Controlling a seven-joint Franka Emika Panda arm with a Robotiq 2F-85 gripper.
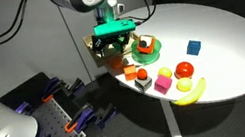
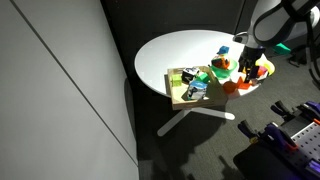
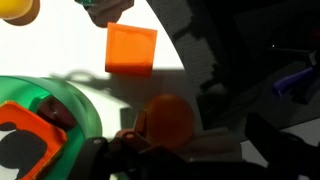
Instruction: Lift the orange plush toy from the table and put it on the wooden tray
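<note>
**Q:** Wrist view: where is the orange plush toy (image 3: 170, 120)?

**A:** Low in the frame, at the edge of the counter (image 3: 70, 45). It is just beside the rim of the green plate (image 3: 75, 100) and nearer the camera than the orange block (image 3: 131, 48).

**Q:** Is it grasped?

**A:** No. In an exterior view the end effector (image 1: 113, 46) hangs low over the counter's edge beside the plate. Its jaws are spread apart. The toy rests on the counter.

**Q:** And the wooden tray (image 2: 186, 99)?

**A:** In an exterior view it sits at the counter's rim. Its contents include green blocks and a blue-and-white box.

**Q:** Progress?

**A:** Judged early to middle. The end effector is at the toy, which appears beside the plate rather than inside the tray's rim. Placement on the tray is judged outstanding.
</note>
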